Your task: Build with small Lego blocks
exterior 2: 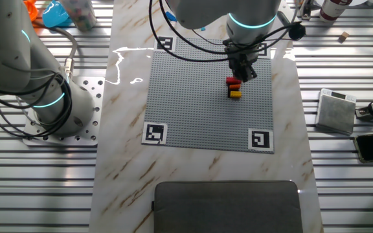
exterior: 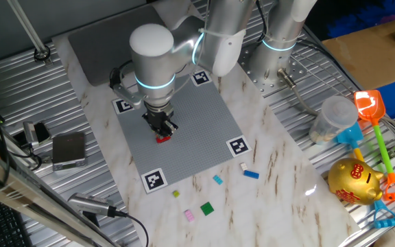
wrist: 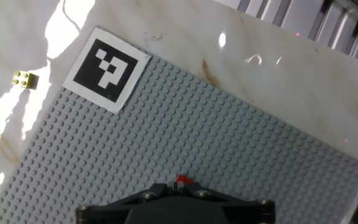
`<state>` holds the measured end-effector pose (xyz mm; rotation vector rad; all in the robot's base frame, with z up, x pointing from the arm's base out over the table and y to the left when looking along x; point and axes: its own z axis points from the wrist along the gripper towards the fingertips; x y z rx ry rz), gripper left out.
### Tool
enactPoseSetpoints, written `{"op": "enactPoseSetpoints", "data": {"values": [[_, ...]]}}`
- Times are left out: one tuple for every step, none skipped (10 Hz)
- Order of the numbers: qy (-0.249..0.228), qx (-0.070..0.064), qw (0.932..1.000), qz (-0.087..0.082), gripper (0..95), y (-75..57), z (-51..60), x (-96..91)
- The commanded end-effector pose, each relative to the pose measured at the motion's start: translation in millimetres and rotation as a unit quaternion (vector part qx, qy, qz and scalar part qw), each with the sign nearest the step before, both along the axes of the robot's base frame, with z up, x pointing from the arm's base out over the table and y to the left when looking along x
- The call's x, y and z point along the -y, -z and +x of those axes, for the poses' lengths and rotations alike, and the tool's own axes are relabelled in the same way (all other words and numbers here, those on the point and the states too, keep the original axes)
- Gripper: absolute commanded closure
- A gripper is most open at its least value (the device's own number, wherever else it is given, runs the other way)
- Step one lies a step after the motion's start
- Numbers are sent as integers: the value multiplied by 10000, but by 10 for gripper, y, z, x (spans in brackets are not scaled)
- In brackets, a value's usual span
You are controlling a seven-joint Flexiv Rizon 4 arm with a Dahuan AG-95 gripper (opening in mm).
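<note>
Several loose bricks point(exterior: 252, 174) lie off the plate's point(exterior: 204, 130) edge; tool point(exterior: 162, 127) over red brick point(exterior: 163, 138).

The gripper point(exterior 2: 243, 72) hangs over the grey studded plate point(exterior 2: 199, 103); just below its jaws sit stacked bricks point(exterior 2: 234, 88) (red, orange, yellow).

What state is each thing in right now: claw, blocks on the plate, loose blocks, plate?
claw: down over the block stack; shut.
block stack: on the plate, red above yellow, beside the claw tip.
grey studded plate: flat on the table, otherwise bare.
loose blocks: lying apart on the marble, off the plate: blue, light blue, green, pink, yellow.
</note>
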<state>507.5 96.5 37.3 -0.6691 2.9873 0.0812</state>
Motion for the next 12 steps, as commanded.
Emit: {"op": "enactPoseSetpoints", "data": {"values": [[-2, -6, 10000, 8, 950, 6, 8, -2], [-8, -5, 10000, 9, 950, 6, 5, 0], [-13, -1, 10000, 10, 950, 6, 4, 0], [-35, 0, 10000, 4, 950, 7, 3, 1], [-44, 1, 10000, 4, 950, 8, 4, 2], [-48, 1, 10000, 4, 950, 12, 4, 4], [-50, 2, 10000, 7, 950, 22, 2, 7], [-48, 1, 10000, 8, 950, 32, -2, 9], [-36, 1, 10000, 6, 950, 44, -5, 4], [-35, 1, 10000, 4, 950, 56, -17, -1], [-39, 2, 10000, 6, 950, 65, -25, -5], [-45, 1, 10000, 2, 950, 73, -28, -6]]}}
